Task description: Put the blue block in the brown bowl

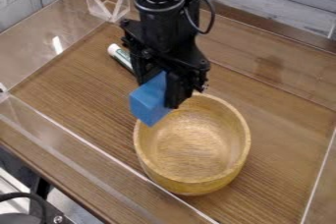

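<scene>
Block, blue [151, 102]: small, rigid, probably light; flat matte faces suit a pinch across opposite sides. Held aloft in the tool [165, 88], above far-left rim of brown bowl [195, 141] on counter [276, 71].

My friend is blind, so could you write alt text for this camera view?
A black robot claw holds a small bright-blue block just above the far-left rim of a large round light-brown wooden bowl, on a wood-grain table.
</scene>
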You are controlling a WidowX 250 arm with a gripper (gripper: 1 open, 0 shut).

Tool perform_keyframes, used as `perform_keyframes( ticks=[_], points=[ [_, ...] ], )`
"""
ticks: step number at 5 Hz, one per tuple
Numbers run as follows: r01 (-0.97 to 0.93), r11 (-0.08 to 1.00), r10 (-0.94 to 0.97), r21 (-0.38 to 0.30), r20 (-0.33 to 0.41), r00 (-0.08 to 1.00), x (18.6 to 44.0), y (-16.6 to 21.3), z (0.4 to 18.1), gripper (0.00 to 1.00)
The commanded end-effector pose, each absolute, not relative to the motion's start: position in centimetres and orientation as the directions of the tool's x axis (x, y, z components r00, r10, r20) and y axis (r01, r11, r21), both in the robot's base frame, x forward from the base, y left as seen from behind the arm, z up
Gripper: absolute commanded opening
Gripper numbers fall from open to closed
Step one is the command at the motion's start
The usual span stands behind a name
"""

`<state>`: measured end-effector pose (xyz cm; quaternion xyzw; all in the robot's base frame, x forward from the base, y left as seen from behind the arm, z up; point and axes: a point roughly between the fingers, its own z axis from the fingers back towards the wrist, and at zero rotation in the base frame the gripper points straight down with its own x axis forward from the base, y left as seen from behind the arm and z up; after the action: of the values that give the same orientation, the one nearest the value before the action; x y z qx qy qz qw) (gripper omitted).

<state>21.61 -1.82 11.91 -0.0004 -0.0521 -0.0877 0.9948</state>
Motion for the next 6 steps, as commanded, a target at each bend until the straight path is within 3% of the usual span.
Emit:
perform_keyframes(
  ticks=[1,6],
  points=[
    [0.178,0.984,-0.177,0.009,0.153,0.972,22.0,-2.2,12.8,0.00],
    [0.136,0.990,-0.130,-0.023,0.189,0.973,21.7,-3.5,12.4,0.00]
  ],
)
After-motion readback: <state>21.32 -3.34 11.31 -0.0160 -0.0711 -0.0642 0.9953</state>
